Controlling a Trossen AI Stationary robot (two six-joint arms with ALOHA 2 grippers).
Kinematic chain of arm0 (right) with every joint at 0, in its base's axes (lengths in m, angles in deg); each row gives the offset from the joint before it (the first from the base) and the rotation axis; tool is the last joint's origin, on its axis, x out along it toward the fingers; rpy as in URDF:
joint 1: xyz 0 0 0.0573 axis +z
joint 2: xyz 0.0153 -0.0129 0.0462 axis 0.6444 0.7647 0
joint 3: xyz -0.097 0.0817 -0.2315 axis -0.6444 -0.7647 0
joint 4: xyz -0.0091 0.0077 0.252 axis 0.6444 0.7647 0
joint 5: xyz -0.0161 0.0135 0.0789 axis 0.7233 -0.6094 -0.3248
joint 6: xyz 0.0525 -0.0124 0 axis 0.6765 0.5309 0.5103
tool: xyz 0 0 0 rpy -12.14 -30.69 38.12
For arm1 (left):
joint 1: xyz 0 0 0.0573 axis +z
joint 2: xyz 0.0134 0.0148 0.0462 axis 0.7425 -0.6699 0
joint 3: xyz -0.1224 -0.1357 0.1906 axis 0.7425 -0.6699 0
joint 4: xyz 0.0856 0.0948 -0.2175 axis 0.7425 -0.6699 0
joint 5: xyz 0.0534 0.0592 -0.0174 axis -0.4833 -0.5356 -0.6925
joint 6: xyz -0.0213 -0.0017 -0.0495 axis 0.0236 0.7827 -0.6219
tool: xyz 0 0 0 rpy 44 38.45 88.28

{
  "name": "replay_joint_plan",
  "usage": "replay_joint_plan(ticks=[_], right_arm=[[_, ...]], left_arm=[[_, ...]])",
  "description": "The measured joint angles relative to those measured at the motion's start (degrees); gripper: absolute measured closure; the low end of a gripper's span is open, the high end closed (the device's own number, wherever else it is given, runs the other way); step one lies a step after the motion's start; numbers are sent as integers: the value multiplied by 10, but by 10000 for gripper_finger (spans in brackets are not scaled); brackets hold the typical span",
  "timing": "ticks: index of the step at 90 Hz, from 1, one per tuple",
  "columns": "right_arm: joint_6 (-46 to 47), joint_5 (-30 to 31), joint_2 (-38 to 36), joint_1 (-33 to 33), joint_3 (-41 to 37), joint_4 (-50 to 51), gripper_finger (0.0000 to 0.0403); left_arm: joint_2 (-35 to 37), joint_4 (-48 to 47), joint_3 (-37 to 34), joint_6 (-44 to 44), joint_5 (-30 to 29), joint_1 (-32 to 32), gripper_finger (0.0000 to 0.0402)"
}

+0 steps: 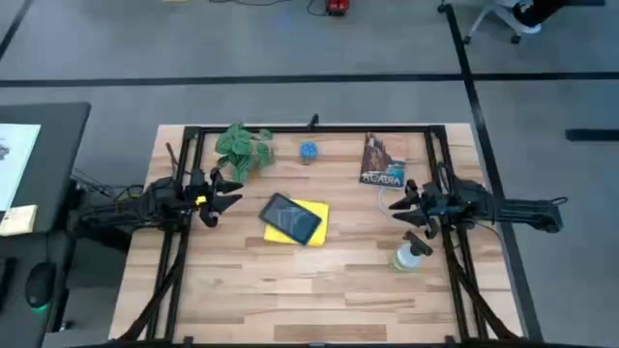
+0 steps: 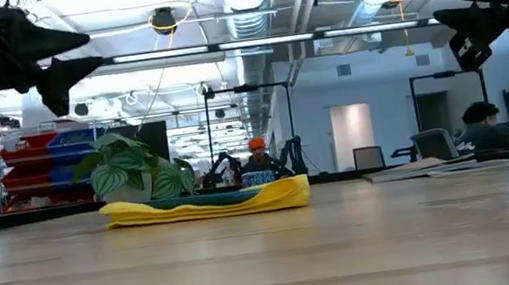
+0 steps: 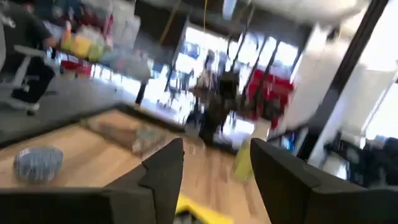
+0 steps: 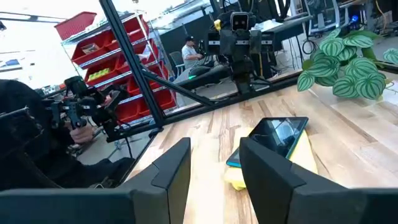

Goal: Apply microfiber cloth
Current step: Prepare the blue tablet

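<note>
The left gripper (image 1: pixel 215 200) hangs above the tabletop (image 1: pixel 319 290) near its left edge, fingers apart, and the right gripper (image 1: pixel 398 207) mirrors it near the right edge, also spread; neither holds anything. Between them, around the tabletop's middle, the microfiber cloth (image 1: pixel 311 214) lies flat under the tablet (image 1: pixel 288 218). Pinned beneath the screen like this, the cloth probably has to be pulled free before wiping.

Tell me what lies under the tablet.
The yellow microfiber cloth lies under the tablet, which rests on top of it, tilted askew. Cloth edges show at the right and lower sides; the part beneath the tablet is covered. Both grippers wait apart at the table's sides.
</note>
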Motion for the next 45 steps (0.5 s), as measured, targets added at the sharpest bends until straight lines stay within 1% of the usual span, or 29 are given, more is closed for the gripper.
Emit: replay_joint_plan(ticks=[8, 18, 23, 33, 39, 45], right_arm=[[0, 0, 0, 0, 0, 0, 276], [0, 0, 0, 0, 0, 0, 276], [0, 0, 0, 0, 0, 0, 276], [0, 0, 0, 0, 0, 0, 276], [0, 0, 0, 0, 0, 0, 276], [0, 0, 0, 0, 0, 0, 276]], left_arm=[[-73, -12, 49, 35, -1, -24, 235], [-184, -65, 120, 22, -29, -48, 235], [-240, -109, 158, 11, -47, -58, 235], [-340, -226, 221, -28, -74, -68, 235], [-392, -292, 243, -61, -76, -70, 235], [-432, -342, 248, -83, -76, -70, 235]])
